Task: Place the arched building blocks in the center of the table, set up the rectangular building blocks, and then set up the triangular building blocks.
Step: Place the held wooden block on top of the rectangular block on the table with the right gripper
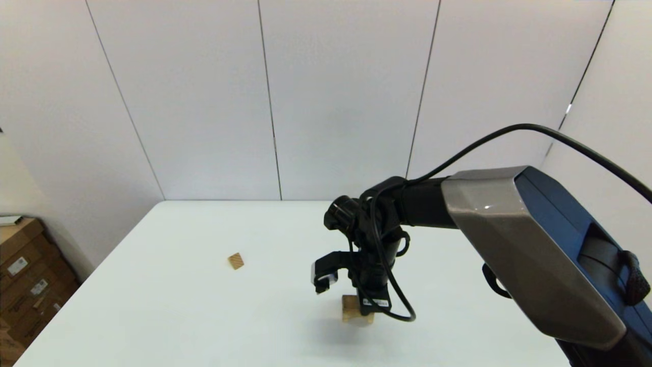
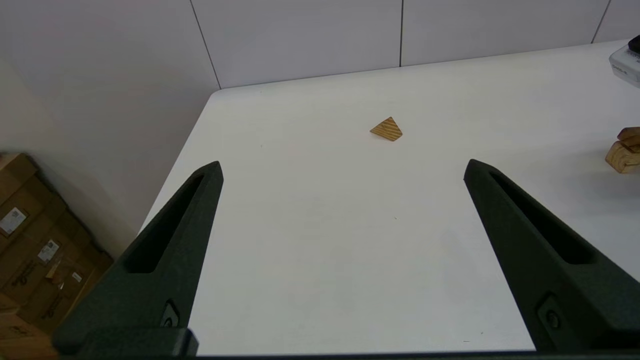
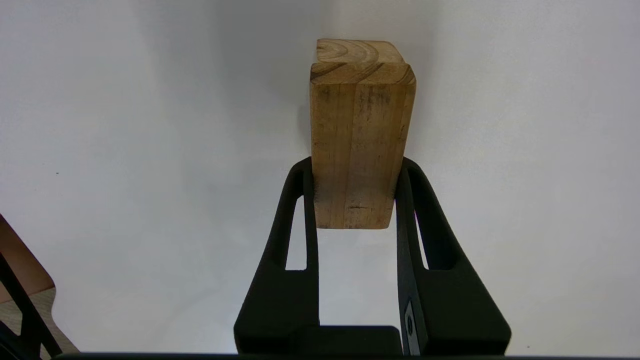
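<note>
My right gripper (image 3: 355, 167) is shut on the honey-brown rectangular block (image 3: 361, 135), clamping its near end between both fingers. In the head view this gripper (image 1: 368, 302) points down near the table's front middle, with the rectangular block (image 1: 350, 305) under it. From the left wrist view, the pale arched block (image 2: 621, 159) lies right beneath the rectangular block (image 2: 630, 133); I cannot tell whether they touch. The small striped triangular block (image 1: 235, 261) (image 2: 386, 129) lies alone to the left. My left gripper (image 2: 342, 167) is open, some way short of it.
The white table (image 1: 178, 306) ends at a white panel wall behind. Cardboard boxes (image 1: 25, 275) stand on the floor off the table's left edge. My right arm's bulky blue-grey forearm (image 1: 535, 244) hangs over the table's right side.
</note>
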Controlling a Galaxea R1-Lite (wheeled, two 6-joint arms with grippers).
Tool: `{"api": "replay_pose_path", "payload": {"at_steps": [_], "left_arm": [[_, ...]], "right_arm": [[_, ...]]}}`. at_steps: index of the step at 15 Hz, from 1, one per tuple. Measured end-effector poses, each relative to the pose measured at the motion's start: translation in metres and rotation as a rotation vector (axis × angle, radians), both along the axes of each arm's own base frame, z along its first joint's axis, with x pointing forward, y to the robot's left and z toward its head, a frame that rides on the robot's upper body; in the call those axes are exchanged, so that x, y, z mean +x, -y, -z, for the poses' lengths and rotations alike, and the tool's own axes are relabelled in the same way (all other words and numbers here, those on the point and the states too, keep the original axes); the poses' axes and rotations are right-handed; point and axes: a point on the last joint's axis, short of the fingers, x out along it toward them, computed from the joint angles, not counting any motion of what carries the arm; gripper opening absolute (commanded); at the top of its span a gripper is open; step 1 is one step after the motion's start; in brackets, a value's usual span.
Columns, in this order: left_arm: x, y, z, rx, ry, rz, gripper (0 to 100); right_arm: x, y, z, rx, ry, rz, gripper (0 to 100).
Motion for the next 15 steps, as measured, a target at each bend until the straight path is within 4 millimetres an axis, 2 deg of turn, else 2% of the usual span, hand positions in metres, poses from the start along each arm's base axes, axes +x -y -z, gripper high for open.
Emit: {"api": "replay_pose_path", "payload": {"at_steps": [4, 5, 13, 15], "left_arm": [[0.0, 0.0, 0.0, 0.0, 0.0, 0.001, 100], [0.0, 0.0, 0.0, 0.0, 0.0, 0.001, 100], [0.0, 0.0, 0.0, 0.0, 0.0, 0.001, 100], [0.0, 0.0, 0.0, 0.0, 0.0, 0.001, 100]], "right_arm": [[0.0002, 0.0001, 0.0001, 0.001, 0.0, 0.0, 0], [0.0003, 0.0, 0.0, 0.001, 0.001, 0.0, 100], [0.0005, 0.0001, 0.0001, 0.001, 0.001, 0.01, 100], [0.0006, 0.0011, -0.0049, 0.011, 0.01, 0.03, 100]]}}
